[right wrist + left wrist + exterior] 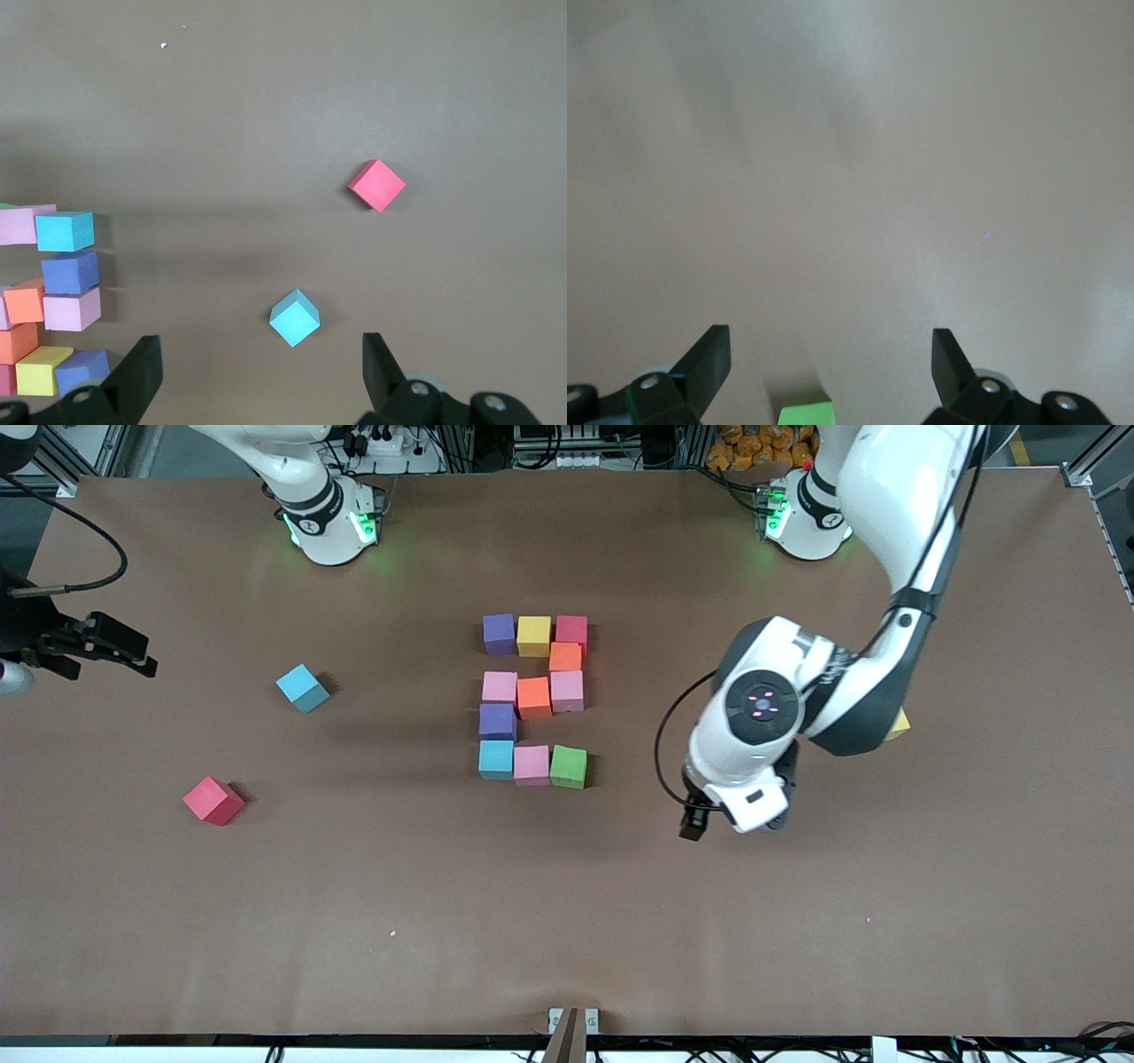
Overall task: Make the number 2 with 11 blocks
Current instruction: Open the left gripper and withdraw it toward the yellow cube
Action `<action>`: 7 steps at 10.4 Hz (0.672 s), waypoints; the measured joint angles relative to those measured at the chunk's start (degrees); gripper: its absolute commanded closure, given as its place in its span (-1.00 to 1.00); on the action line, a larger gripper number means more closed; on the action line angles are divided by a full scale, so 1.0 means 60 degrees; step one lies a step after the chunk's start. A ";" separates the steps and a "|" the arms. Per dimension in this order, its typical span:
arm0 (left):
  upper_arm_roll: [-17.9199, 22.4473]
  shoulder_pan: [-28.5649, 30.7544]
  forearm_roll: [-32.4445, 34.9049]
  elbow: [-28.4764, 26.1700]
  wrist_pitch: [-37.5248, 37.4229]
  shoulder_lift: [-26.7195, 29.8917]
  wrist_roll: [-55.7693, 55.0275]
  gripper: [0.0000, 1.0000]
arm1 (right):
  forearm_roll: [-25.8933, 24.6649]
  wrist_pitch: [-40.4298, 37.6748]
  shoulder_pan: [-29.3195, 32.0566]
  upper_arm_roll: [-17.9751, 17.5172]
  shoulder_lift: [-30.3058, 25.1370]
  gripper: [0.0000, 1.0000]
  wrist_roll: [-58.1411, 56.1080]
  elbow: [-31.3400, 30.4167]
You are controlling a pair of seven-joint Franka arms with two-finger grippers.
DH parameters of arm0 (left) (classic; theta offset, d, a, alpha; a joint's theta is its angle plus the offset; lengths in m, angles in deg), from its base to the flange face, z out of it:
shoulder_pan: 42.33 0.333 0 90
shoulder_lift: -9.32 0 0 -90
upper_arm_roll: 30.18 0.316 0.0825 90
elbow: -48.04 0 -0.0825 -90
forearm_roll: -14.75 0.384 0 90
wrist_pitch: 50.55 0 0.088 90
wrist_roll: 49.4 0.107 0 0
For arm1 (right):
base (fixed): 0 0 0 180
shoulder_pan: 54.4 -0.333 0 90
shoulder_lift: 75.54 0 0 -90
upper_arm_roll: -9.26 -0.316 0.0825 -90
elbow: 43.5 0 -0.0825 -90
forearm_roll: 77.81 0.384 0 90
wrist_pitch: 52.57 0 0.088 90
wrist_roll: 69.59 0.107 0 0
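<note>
blocks (533, 697) — matte foam | table (567, 921) — matt brown, smooth | arms — glossy plastic

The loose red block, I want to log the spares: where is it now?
In the front view the loose red block lies alone on the table toward the right arm's end, nearer the front camera than the loose light blue block, apart from the number 2.

The front view looks steeply down from high across the table (567, 921), facing the arm bases at twelve o'clock, and takes in the whole digit of blocks (533, 700). The left wrist view sits close over bare table, a green block (806, 413) at six o'clock. The right wrist view looks from higher; it shares the digit's edge, the loose light blue block (294, 318) and red block (377, 185) with the front view.
</note>
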 measured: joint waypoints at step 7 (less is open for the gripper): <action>0.0008 0.2100 0.0000 -0.0047 -0.1540 0.0997 0.4913 -1.00 | 0.0000 0.0001 0.0002 0.0003 0.0000 -1.00 0.0000 0.0000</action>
